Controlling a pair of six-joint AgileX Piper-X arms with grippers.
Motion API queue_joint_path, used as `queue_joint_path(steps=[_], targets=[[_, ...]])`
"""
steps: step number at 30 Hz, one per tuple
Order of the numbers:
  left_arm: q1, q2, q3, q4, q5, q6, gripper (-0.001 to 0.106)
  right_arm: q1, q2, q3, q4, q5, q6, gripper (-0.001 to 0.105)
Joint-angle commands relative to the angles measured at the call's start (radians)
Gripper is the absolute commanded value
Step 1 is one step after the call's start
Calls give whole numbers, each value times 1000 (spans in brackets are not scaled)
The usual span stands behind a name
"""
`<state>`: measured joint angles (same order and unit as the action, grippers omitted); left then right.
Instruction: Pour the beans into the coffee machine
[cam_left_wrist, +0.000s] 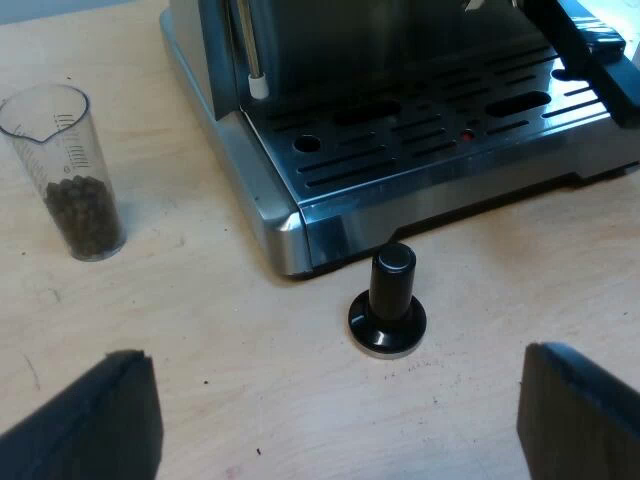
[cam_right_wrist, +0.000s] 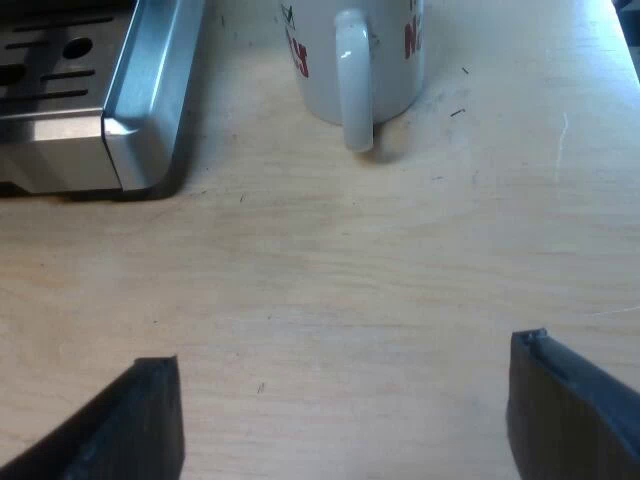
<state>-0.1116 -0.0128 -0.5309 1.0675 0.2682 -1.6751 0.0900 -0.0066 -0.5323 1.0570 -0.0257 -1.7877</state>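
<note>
A clear measuring glass (cam_left_wrist: 68, 175) stands upright on the wooden table, about a third full of dark coffee beans (cam_left_wrist: 82, 215). It is a short way from the corner of the steel espresso machine (cam_left_wrist: 330, 150), whose slotted drip tray (cam_left_wrist: 440, 125) faces me. My left gripper (cam_left_wrist: 340, 425) hangs open above the bare table, its fingers wide apart and holding nothing. A tamper with a black knob (cam_left_wrist: 388, 302) stands just before the machine's base, between me and the tray. My right gripper (cam_right_wrist: 345, 420) is open too, over bare wood near the machine's corner (cam_right_wrist: 120, 110).
A white mug with red print (cam_right_wrist: 355, 60) stands upright past the right gripper, its handle turned toward me. A thin steam wand (cam_left_wrist: 250, 50) hangs at the machine's side. The portafilter's black handle (cam_left_wrist: 595, 55) reaches over the far end of the drip tray.
</note>
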Motion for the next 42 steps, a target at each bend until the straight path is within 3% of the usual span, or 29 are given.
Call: queue_joint_path(steps=[1, 16, 21, 30, 33, 37, 39, 42], targets=[[-1, -37, -2, -12, -2, -12, 105, -6, -45, -4, -9, -1, -2, 68], [-1, -37, -2, -39, -5, -10, 105, -6, -45, -8, -33, -6, -2, 68], [-1, -22, -12, -76, -34, -48, 105, -6, -30, -54, -73, -27, -4, 68], [-1, 105, -38, -121, -34, -48, 105, -6, 148, -187, -74, -208, -58, 68], [-1, 145, -38, -155, -34, -48, 105, -6, 220, -227, -74, -259, -115, 68], [-1, 181, -38, -194, -49, -48, 105, -6, 255, -242, -79, -296, -144, 68], [-1, 200, -38, -210, -62, -48, 105, -3, 332, -262, -118, -411, -172, 68], [-1, 223, -38, -224, -66, -48, 105, 24, 377, -261, -171, -443, -171, 68]])
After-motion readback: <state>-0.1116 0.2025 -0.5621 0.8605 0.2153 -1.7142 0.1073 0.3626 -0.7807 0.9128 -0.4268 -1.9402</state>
